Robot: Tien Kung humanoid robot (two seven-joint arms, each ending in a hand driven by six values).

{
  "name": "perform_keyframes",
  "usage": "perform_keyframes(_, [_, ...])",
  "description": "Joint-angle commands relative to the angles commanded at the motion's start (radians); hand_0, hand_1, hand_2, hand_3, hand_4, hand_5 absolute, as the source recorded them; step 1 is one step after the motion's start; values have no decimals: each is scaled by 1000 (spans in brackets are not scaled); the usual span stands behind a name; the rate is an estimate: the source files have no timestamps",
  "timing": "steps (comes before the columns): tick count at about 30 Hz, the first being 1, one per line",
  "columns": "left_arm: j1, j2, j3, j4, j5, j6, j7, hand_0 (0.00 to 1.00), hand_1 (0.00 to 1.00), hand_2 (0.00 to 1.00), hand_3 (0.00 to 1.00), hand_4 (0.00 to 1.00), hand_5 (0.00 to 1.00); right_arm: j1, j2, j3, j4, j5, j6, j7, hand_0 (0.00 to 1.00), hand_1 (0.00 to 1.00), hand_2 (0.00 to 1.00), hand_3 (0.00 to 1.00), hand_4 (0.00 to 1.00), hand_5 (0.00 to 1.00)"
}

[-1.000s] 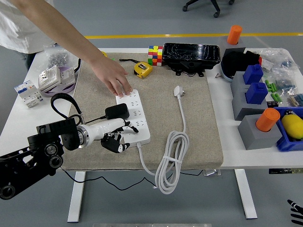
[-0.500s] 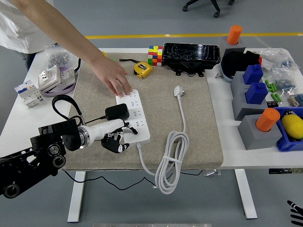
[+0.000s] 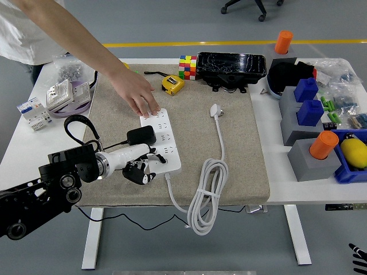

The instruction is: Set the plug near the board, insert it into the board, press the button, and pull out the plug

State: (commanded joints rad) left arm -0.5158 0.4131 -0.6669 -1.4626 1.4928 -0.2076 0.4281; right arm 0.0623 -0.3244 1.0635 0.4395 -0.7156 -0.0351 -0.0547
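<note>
So the left hand (image 3: 139,169) is sitting at the near left edge of the white power strip (image 3: 161,141), one finger stretched out onto the button at the strip's near end and the others curled. It isn't actually gripping anything as far as I can see, just pressing a finger on the strip's button. The black plug (image 3: 141,135) is lying right beside the strip's left edge, just above the robot's wrist, with its thin black cord running off to the left. I can't tell if it's seated in a socket or just resting alongside.

A person's hand (image 3: 136,93) is reaching in from the far left and pressing fingertips down on the far end of the strip.

The right hand (image 3: 359,258) is only poking in at the bottom right corner, below the table, and I can't tell how its fingers are set.

Counting stuff: one power strip, one black plug, one white plug (image 3: 216,109) lying on the mat (image 3: 235,154) with its cable coiled at the near edge. One colour cube (image 3: 187,66), one yellow tape measure (image 3: 173,84), one black tray (image 3: 231,67) along the far side. On the right I'm counting two orange cylinders (image 3: 324,144), two blue blocks (image 3: 310,112) and one yellow thing (image 3: 354,152) in a blue bin.
</note>
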Motion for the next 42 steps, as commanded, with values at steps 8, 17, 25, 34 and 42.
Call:
perform_keyframes(8, [33, -3, -62, -32, -71, 73, -94, 132, 55, 154, 658, 579, 2, -5, 2, 6, 1, -1, 0, -1, 657, 663, 659, 556, 911, 506])
perform_keyframes(17, [69, -13, -83, 13, -170, 233, -292, 214, 157, 271, 610, 790, 144, -10, -1, 14, 7, -2, -1, -1, 655, 662, 659, 555, 910, 506])
perform_keyframes(25, [86, 18, -84, 11, -168, 277, -387, 211, 165, 280, 705, 776, 118, -20, -3, 26, 8, -6, 0, -2, 657, 663, 660, 555, 911, 505])
perform_keyframes(34, [61, 42, -32, 20, -115, 260, -377, 201, 160, 250, 878, 602, 2, -23, -6, 42, 10, -9, 0, -2, 657, 662, 659, 555, 911, 506])
perform_keyframes(42, [25, 66, 15, 31, 19, 233, -364, 200, 154, 240, 870, 624, 2, -24, -10, 43, 11, -9, 0, -2, 657, 662, 659, 555, 910, 506])
